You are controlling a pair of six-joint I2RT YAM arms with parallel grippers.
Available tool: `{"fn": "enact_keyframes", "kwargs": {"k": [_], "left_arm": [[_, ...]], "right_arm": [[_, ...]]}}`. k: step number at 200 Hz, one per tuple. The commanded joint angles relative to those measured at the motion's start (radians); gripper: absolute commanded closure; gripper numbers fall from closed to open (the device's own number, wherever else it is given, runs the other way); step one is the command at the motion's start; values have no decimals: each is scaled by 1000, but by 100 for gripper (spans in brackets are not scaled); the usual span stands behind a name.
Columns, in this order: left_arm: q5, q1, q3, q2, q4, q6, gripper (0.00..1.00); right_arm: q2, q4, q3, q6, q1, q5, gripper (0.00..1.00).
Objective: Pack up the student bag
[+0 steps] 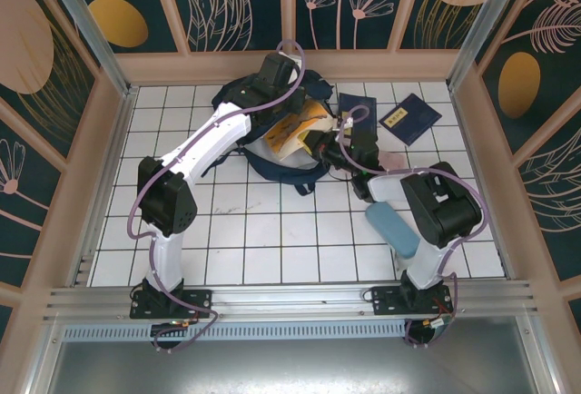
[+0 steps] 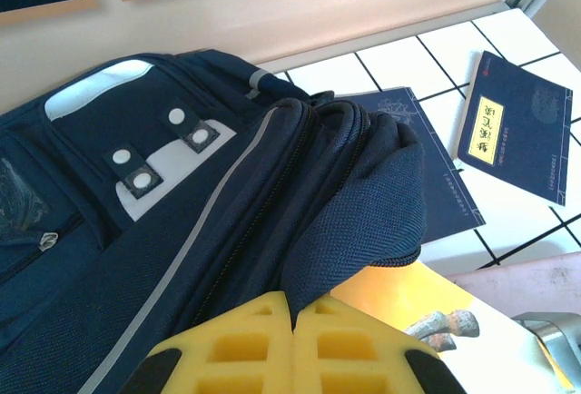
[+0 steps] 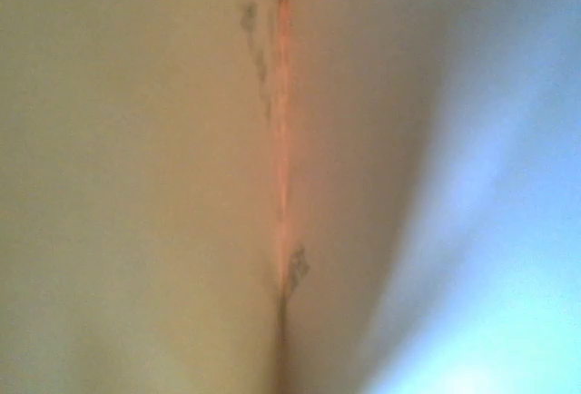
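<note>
— What lies on the white tiled desk (image 1: 272, 231)?
— Two navy booklets at two o'clock. One labelled booklet (image 1: 408, 119) bears yellow print, and the other labelled booklet (image 1: 349, 102) sits just at its nine o'clock.
— Anything else?
— A pale blue oblong (image 1: 392, 229) at four o'clock.

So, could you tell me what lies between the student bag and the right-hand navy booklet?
A second navy booklet lies flat there, partly hidden by the student bag, with bare tile before the right-hand booklet; the left wrist view shows it.
</note>
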Motion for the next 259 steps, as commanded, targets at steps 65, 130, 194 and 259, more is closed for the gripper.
{"fn": "enact_keyframes", "kwargs": {"k": [65,130,194,259], "left_arm": [[19,6,56,-14,95,5,97],[23,7,34,-17,101,-2,97],[23,7,30,-17,110,-3,97],[11,7,41,-14,106,9,97]], "right_arm": [[-52,-285,22,-8,-35,17,44],[65,-223,74,94,-34,89,55],[-10,-351,9,73,-31,132,90],[-229,-165,-181,9,-54,134,100]]}}
